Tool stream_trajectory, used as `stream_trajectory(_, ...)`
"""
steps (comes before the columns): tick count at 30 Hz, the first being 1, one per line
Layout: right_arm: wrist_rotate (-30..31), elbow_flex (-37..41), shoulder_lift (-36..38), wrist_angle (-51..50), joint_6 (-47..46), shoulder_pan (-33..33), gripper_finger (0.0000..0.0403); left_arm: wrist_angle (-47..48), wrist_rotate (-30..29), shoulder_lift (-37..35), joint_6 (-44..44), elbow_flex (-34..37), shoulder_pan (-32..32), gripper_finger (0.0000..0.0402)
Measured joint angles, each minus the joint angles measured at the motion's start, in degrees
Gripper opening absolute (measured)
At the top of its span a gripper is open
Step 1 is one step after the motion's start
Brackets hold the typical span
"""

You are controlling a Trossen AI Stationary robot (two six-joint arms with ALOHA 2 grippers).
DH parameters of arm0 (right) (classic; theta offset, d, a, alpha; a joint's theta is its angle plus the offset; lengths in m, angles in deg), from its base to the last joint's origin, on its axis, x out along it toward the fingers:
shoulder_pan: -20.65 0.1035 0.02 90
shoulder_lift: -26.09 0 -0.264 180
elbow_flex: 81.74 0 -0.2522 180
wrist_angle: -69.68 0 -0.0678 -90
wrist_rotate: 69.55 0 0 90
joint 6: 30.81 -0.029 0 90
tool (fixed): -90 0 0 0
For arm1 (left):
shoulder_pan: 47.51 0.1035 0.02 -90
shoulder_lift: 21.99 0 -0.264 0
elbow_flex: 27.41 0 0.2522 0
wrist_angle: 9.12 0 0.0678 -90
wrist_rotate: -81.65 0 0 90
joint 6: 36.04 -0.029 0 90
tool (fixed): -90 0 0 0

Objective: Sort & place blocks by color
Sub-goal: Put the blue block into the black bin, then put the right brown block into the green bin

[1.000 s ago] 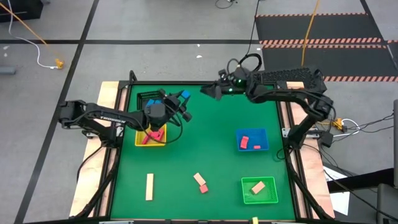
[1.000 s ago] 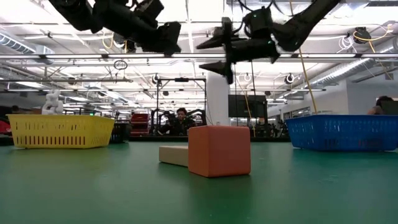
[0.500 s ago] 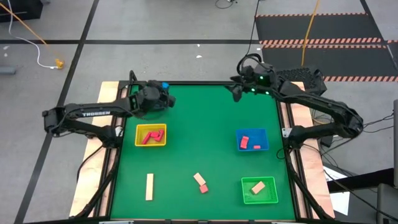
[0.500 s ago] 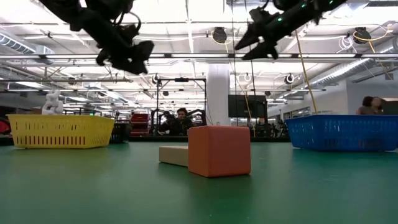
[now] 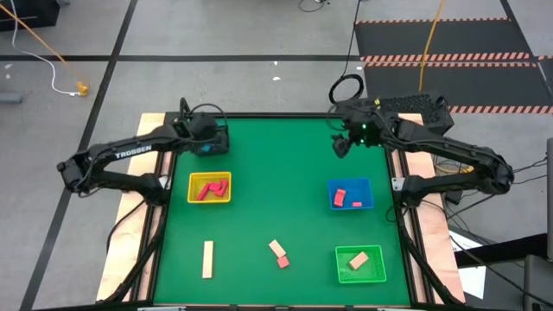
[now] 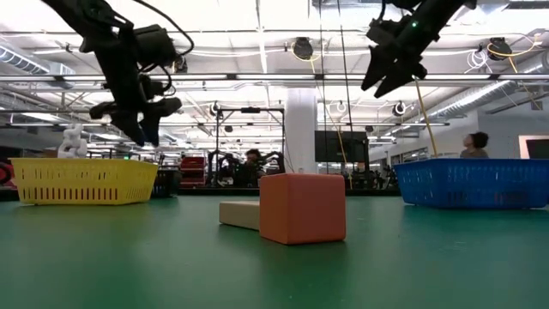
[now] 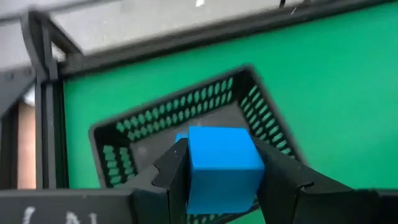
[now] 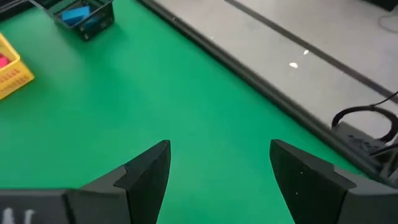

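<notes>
While our left hand [image 7: 217, 180] hangs over the black wire basket [image 7: 186, 118] at the table's far left corner, its fingers pinch a blue cube [image 7: 222, 167] between them, directly above the basket's open mouth. From overhead we see that hand [image 5: 207, 138] near the table's [image 5: 285, 164] back edge, with a bit of blue showing at it. Our right hand [image 8: 214, 171] hovers above bare green surface near the far right side, fingers spread wide with nothing between them; overhead it sits at [image 5: 341, 145].

On the left side, the yellow tray [image 5: 210, 187] holds several red blocks [image 5: 207, 190]. On the right, the blue tray [image 5: 350, 195] holds two red blocks [image 5: 340, 195], and the green tray [image 5: 360, 263] nearer the front holds a tan block [image 5: 358, 258]. Loose on the table near the front, a tan bar [image 5: 207, 258] lies on the left side, well apart from a tan block [image 5: 276, 249] and a red cube [image 5: 283, 261] that touch each other near the middle. At table height we see that red cube [image 6: 302, 209] in front of the tan block [image 6: 239, 214].
</notes>
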Motion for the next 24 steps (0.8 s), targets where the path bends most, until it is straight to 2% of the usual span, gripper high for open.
stream_trajectory(12,0.07,-0.02,-0.28,0.08,-3.16,4.09,0.0263,2.41,5.08,-0.03,1.79,0.04,4.16,0.0143)
stream_trajectory(17,0.04,-0.02,-0.28,0.06,-3.15,4.15,0.0263,3.95,4.96,-0.03,5.38,0.59,4.28,0.0145)
stream_trajectory(24,-0.10,-0.02,-0.28,0.10,-2.66,4.15,0.0263,4.17,1.82,-0.01,8.62,2.77,4.28,0.0251)
